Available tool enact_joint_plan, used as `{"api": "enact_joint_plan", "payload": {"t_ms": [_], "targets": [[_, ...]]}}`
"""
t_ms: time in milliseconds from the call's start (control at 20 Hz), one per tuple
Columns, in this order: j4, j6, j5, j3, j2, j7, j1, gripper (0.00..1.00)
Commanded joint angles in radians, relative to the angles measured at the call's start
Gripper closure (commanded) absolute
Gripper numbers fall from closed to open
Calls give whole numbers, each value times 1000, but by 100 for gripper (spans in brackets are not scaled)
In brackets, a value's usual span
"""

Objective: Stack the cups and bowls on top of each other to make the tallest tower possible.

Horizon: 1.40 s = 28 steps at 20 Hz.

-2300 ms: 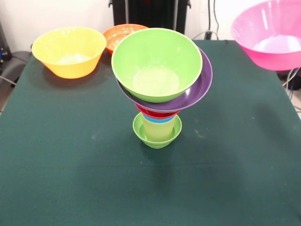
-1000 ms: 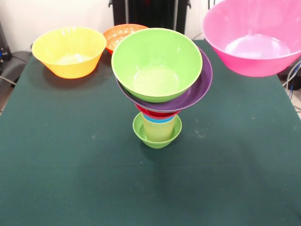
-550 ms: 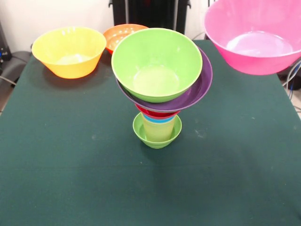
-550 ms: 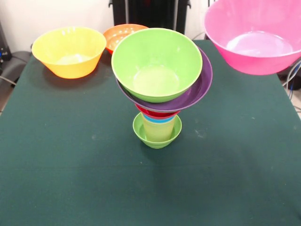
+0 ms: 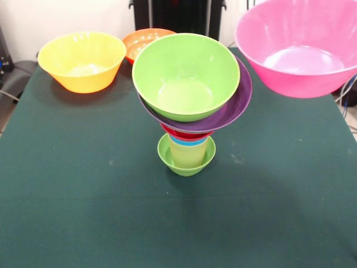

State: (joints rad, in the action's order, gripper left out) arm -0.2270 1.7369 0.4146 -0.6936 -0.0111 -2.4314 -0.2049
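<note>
Front view, the only one I have: the tower point(image 5: 189, 111) stands near the middle of the green table point(image 5: 83, 212). Its base is the small lime-green bowl point(image 5: 186, 159), with the pale yellow cup point(image 5: 188, 152) sitting in it, a sliver of blue cup point(image 5: 187, 143) and the small red bowl point(image 5: 187, 134) above that. On top sit the wide purple bowl point(image 5: 237, 103) and the large green bowl point(image 5: 186, 75), both far wider than the narrow stem beneath them.

The pink bowl point(image 5: 298, 47) hangs in the air at the upper right, off the table, level with or above the green bowl's rim. My gripper does not show anywhere, so I cannot tell how it stands or exactly where it grips the pink bowl; I only judge that I am carrying it. The large yellow bowl point(image 5: 82, 60) and the orange bowl point(image 5: 139, 40) rest at the far left of the table, well apart from the tower.

The risk I see is the top-heavy stack. The purple and green bowls look tilted and shifted off the stem's centre. If the pink bowl clips the green rim from the side, or lands off-centre, I judge the whole tower could tip.
</note>
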Motion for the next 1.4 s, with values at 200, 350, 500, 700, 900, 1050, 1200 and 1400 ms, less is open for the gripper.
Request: {"api": "enact_joint_plan", "payload": {"t_ms": [200, 350, 500, 700, 900, 1050, 1200, 1400], "targets": [[45, 106, 16, -13, 17, 80, 52, 100], [69, 119, 35, -35, 30, 83, 64, 100], [92, 132, 63, -66, 43, 81, 75, 100], [103, 133, 98, -94, 52, 76, 81, 100], [98, 128, 118, -111, 54, 76, 80, 100], [104, 124, 139, -128, 58, 75, 84, 100], [115, 131, 170, -153, 66, 72, 89, 100], [129, 139, 218, -192, 78, 63, 96, 100]]}}
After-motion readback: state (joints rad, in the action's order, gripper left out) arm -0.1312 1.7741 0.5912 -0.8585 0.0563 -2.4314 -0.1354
